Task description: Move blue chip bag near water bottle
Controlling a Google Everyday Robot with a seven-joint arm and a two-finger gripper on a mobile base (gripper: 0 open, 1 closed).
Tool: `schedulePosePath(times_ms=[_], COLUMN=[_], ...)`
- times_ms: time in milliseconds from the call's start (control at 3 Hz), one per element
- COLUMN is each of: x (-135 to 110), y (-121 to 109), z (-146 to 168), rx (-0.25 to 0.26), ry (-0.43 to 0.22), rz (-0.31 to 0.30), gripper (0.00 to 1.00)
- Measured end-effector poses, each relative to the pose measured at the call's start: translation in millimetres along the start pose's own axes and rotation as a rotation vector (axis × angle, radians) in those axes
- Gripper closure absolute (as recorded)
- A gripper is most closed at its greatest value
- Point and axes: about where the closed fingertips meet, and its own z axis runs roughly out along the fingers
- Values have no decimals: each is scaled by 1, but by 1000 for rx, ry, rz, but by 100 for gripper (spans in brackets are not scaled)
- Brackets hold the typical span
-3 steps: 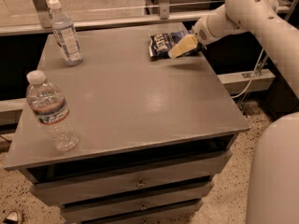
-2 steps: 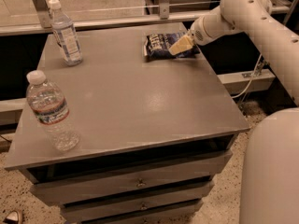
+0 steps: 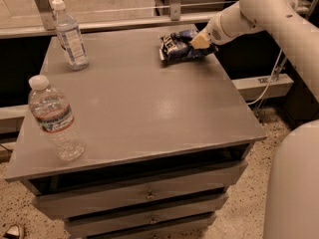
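The blue chip bag (image 3: 175, 46), crinkled dark-blue foil with white lettering, lies on the grey table (image 3: 149, 108) near its back right corner. My gripper (image 3: 200, 40) is at the bag's right end and touches or overlaps it, at the end of the white arm (image 3: 259, 9) that reaches in from the right. The water bottle (image 3: 54, 119), clear and ribbed with a white cap and a red-and-blue striped band, stands upright near the table's front left corner, far from the bag.
A second clear bottle (image 3: 71, 36) with a tall white-and-light-blue label stands at the back left of the table. Drawers (image 3: 144, 195) sit under the tabletop. A metal rail (image 3: 124, 9) runs behind the table. The robot's white body (image 3: 294, 193) fills the lower right.
My gripper has stayed about in place at the bag's right end. The bag and both bottles stay about where they were.
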Motion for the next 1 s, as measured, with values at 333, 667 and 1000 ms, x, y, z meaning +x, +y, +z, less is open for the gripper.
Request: schedulePosePath(times_ms=[333, 667, 1000], x=[-27, -48, -51], y=[16, 57, 128], z=[-29, -55, -75], rx=[8, -61, -223], ry=[-48, -81, -94], rz=[-82, -157, -243], gripper=[100, 100, 100])
